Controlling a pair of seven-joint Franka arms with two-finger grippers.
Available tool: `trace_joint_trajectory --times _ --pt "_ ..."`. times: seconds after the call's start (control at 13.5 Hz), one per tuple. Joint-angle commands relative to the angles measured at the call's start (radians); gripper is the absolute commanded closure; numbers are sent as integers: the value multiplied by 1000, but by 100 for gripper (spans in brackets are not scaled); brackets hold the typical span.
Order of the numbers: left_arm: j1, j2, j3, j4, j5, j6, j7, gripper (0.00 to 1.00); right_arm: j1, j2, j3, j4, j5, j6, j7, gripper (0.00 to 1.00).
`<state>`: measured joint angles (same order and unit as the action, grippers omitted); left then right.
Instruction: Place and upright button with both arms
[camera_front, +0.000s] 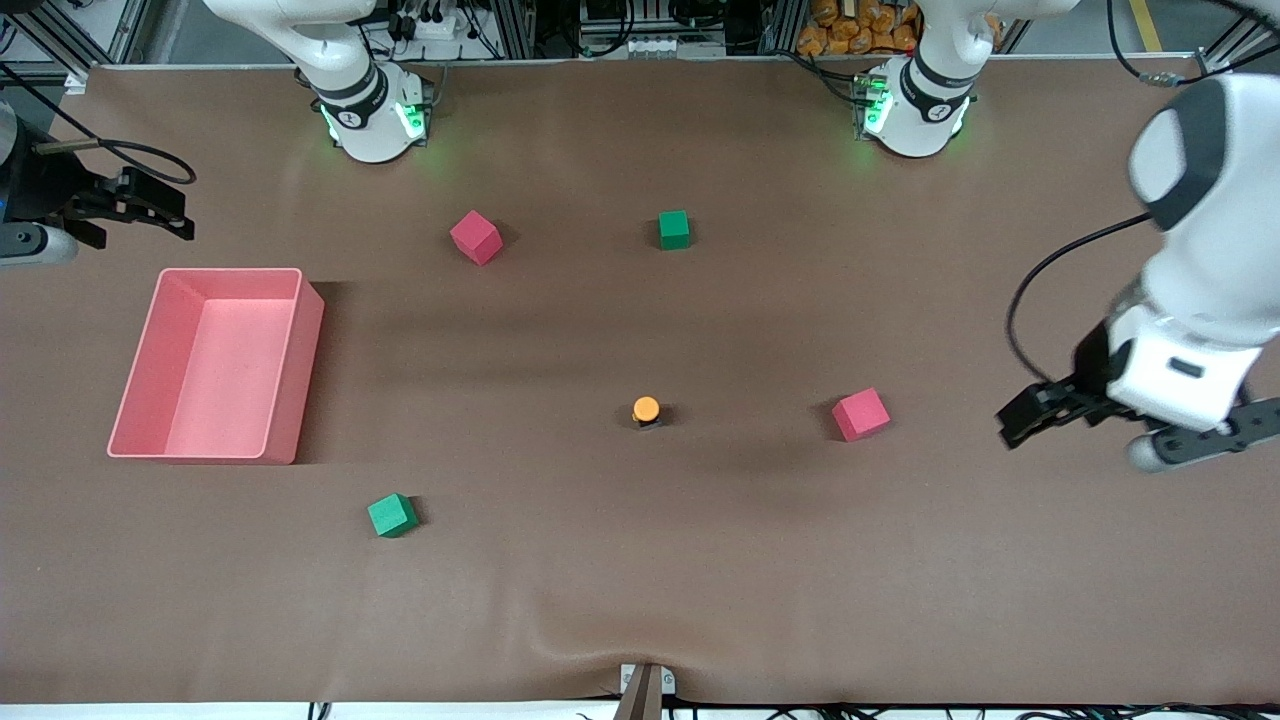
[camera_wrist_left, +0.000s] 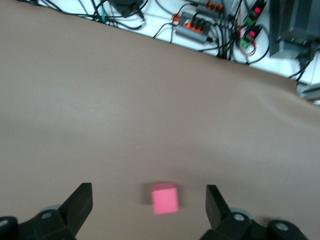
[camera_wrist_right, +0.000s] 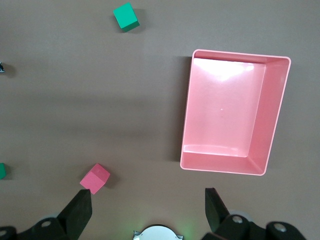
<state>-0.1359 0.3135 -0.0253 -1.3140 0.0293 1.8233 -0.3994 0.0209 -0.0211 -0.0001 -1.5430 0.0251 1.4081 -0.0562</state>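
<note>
The button (camera_front: 646, 410) stands on the brown table near its middle, round orange cap up on a short black body. My left gripper (camera_front: 1018, 420) hangs open in the air toward the left arm's end of the table, apart from the button. In the left wrist view its open fingers (camera_wrist_left: 80, 202) frame a red cube (camera_wrist_left: 165, 198) on the table below, with nothing held by the left gripper (camera_wrist_left: 148, 194). My right gripper (camera_front: 178, 214) is open and empty above the table beside the pink bin's end nearest the arm bases. The right gripper (camera_wrist_right: 147, 195) shows table and part of an arm base between its fingers.
A pink bin (camera_front: 300, 380) (camera_wrist_right: 186, 120) sits at the right arm's end. Two red cubes (camera_front: 476, 237) (camera_front: 860, 414) and two green cubes (camera_front: 674, 229) (camera_front: 392, 515) lie scattered. The right wrist view shows a red cube (camera_wrist_right: 95, 178) and a green cube (camera_wrist_right: 125, 16).
</note>
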Motion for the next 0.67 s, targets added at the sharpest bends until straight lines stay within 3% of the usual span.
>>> trace_joint_trajectory --times 0.0,0.22,0.44,0.59 --pt "82 -68 -30 -30 -28 -99 169 0 -28 -8 -3 0 -16 0 -4 0" --pt "99 -149 -22 -71 -51 -206 221 0 -52 -10 -3 1 -16 0 -31 0" --pt "105 -290 -22 -229 -57 -210 228 0 -48 -14 -3 4 -17 5 -33 0" --pt "117 -321 -22 -260 -61 -211 261 0 -48 -13 -3 9 -33 5 -31 0"
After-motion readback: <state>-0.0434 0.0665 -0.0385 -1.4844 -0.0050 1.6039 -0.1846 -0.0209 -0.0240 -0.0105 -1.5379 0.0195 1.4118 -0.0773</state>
